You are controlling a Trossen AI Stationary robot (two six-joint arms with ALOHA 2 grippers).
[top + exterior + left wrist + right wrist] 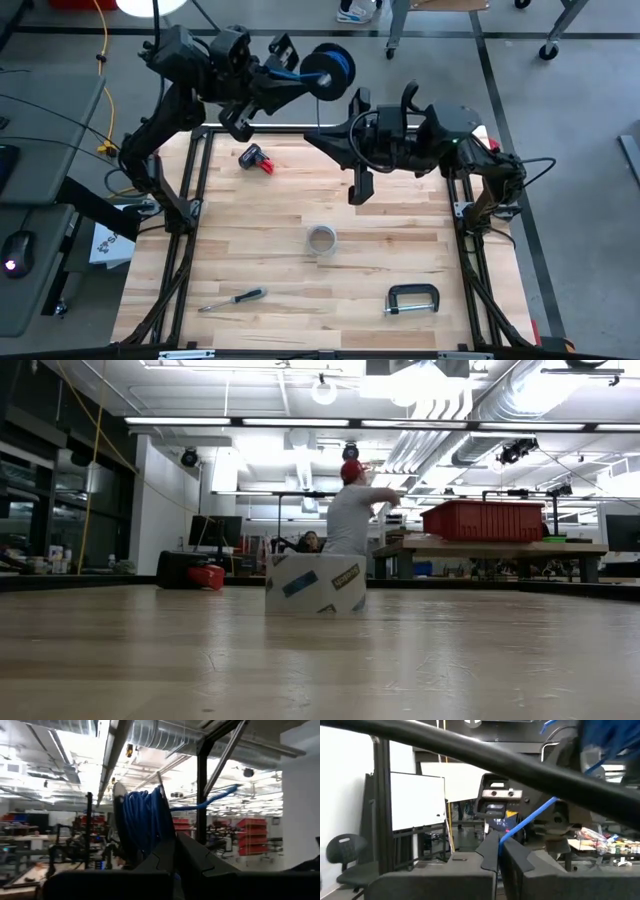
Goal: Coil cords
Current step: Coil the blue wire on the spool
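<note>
The blue cord (145, 817) is wound on a dark spool (328, 68), held high above the table's far edge. My left gripper (172, 852) is shut at the spool. One blue strand (530, 817) runs from the spool to my right gripper (499, 842), which is shut on it. In the high view my right gripper (314, 136) stands in the air just to the near side of the spool, pointing toward the table's left. A loose end leaves the spool (220, 795) in the left wrist view. Neither gripper appears in the low view. My left gripper is shut at the spool's rim (160, 842), coming at it from the table's left. Its own fingers hide the place of contact. The spool is lifted clear of the table with its flanges upright. My right gripper pinches one blue strand (506, 836) between its two fingertips. The fingers point toward the table's left and slightly upward. From the fingers the strand runs straight and taut up to the spool, clear of the table.
On the wooden table lie a red and black tool (257, 158) at the far left, a tape roll (321, 240) in the middle, a screwdriver (232, 298) near left and a C-clamp (412, 298) near right. A person (352, 510) stands in the room beyond.
</note>
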